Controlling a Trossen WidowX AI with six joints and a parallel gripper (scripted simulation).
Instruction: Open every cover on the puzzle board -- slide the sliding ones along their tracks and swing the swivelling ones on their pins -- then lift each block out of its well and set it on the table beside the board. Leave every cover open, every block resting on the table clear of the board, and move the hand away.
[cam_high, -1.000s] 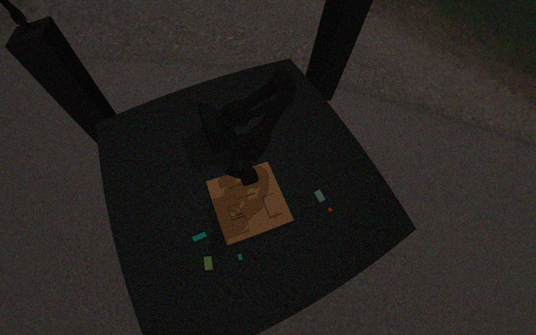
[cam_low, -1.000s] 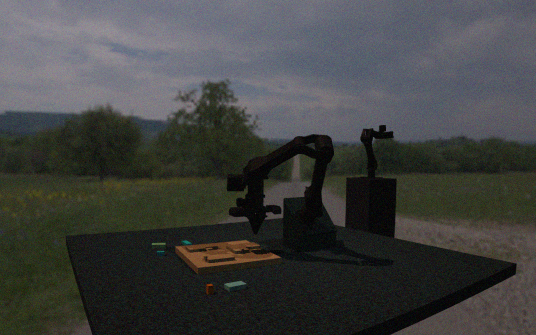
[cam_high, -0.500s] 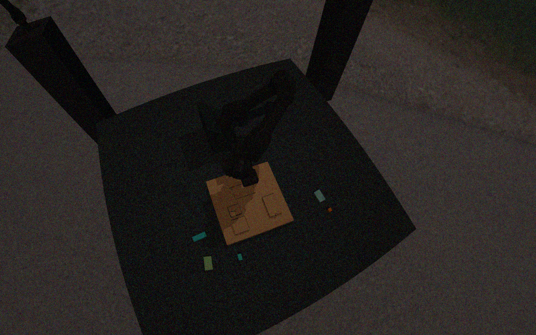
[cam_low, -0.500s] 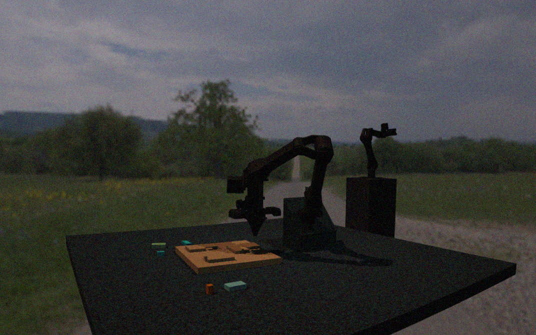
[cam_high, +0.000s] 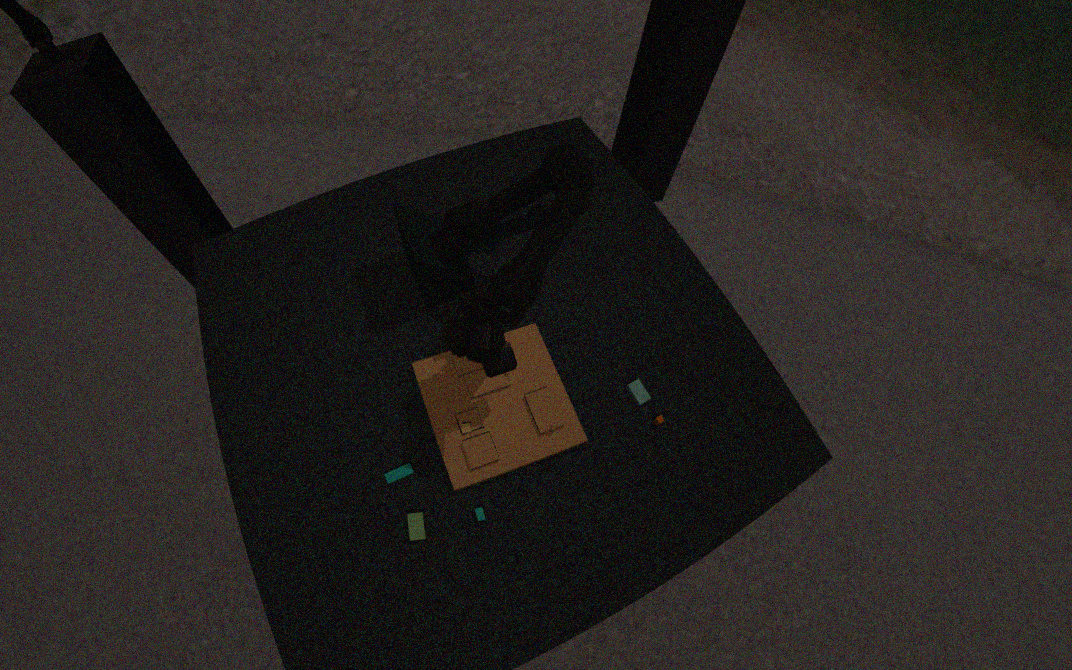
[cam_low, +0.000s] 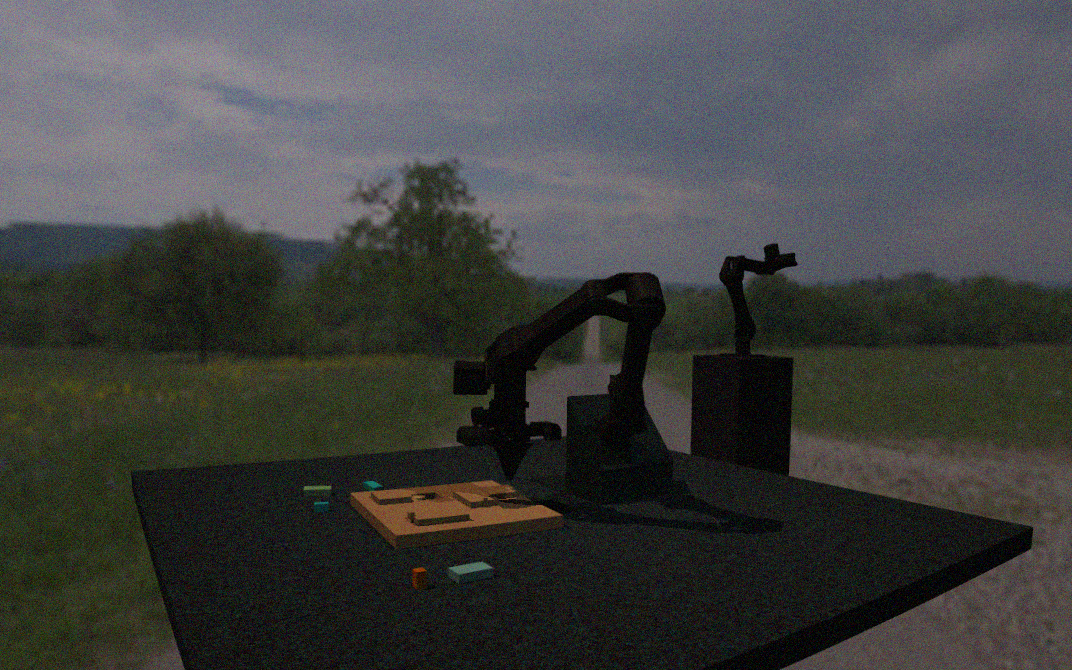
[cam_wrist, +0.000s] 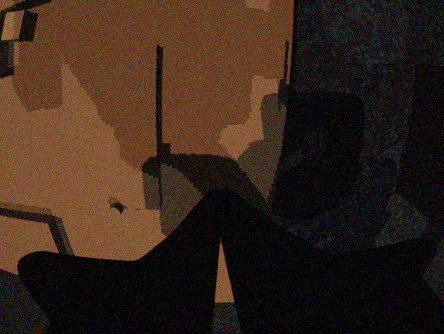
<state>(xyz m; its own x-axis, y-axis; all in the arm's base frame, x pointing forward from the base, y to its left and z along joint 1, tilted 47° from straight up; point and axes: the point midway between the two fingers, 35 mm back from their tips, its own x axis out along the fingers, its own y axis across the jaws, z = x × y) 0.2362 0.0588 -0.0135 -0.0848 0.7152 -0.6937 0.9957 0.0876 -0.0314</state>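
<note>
my tool (cam_low: 510, 471) is closed on nothing, tip hanging over the board's (cam_high: 505, 430) edge nearest my base; the covers lie farther out from me

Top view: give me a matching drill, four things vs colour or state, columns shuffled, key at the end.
Things:
1. gripper
2. puzzle board
3. smallest block beside the pale teal block
4. block farthest from the arm's base

Colour or state:
A. light green
B. shut, holding nothing
C. orange
D. tan

Pairs: 1-B, 2-D, 3-C, 4-A
</note>
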